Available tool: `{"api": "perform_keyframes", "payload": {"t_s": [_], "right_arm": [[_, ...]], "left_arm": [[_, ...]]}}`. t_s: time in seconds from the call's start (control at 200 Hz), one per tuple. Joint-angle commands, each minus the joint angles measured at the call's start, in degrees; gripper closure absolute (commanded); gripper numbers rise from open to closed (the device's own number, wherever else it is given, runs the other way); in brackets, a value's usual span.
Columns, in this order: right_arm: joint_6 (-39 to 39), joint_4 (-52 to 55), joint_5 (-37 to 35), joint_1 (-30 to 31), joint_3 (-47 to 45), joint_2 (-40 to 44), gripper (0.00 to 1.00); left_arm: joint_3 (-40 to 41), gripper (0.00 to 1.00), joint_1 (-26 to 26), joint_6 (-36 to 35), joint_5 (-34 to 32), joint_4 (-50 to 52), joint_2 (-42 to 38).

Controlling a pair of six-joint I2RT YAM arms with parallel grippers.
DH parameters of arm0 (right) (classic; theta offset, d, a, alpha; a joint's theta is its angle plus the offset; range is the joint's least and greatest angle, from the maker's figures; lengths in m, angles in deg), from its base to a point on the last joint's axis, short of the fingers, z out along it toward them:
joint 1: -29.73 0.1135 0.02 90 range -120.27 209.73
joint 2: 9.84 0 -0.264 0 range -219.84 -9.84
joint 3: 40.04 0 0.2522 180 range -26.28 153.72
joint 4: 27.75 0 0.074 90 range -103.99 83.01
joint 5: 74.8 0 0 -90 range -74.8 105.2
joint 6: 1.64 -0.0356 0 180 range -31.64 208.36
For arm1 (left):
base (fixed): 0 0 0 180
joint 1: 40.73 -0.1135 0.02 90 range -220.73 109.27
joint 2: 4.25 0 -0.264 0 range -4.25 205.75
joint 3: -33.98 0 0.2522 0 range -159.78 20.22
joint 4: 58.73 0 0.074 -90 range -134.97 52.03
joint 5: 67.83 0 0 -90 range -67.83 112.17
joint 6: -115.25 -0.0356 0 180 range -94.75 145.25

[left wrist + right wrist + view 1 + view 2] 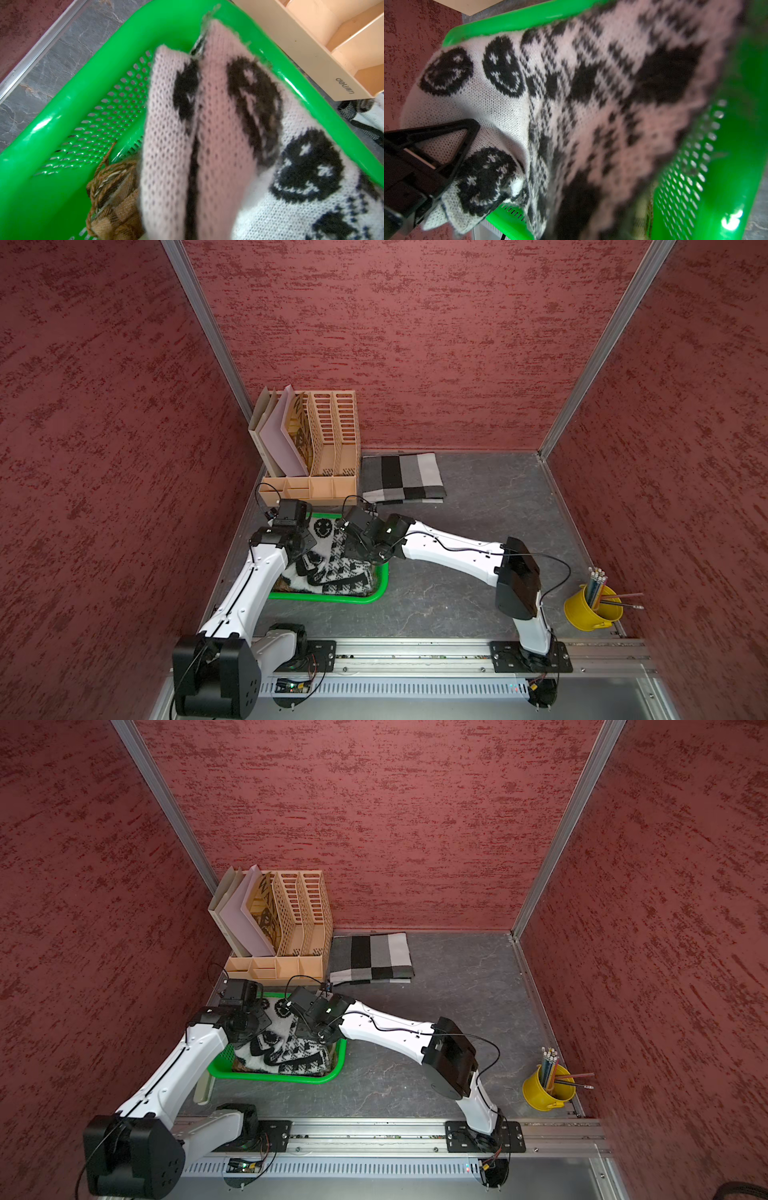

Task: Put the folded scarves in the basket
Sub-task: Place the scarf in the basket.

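Nearest, yellow bucket (582,614): pencils (596,587). Green basket (328,598): we list the black-and-white knitted scarf (332,578) over a brown plaid cloth (116,209), one end lapping a rim. Bare tabletop (478,539) lies open to its right. Left gripper (305,549), right gripper (353,549): jaws closed, seemingly each pinching the scarf. Beyond: tan file organiser (332,439) holding folders (276,435); grey checked cloth (401,479) beside it.

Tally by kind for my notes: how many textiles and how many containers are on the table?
Textiles: 3 (smiley scarf, brown plaid cloth, grey checked cloth)
Containers: 3 (basket, file organiser, yellow bucket)
Total: 6
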Motion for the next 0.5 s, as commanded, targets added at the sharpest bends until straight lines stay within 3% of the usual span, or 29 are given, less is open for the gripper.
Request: {"api": "perform_keyframes", "payload": {"t_s": [0.0,0.496], "right_arm": [[-1.0,-0.4,-0.2,0.7,-0.6,-1.4,1.00],[-1.6,0.8,0.6,-0.3,-0.1,-4.7,1.00]], "left_arm": [[1.4,1.00,-0.5,-1.2,-2.3,-4.4,0.9],[1.5,1.00,-0.6,-1.9,-4.4,-5.6,4.0]]}}
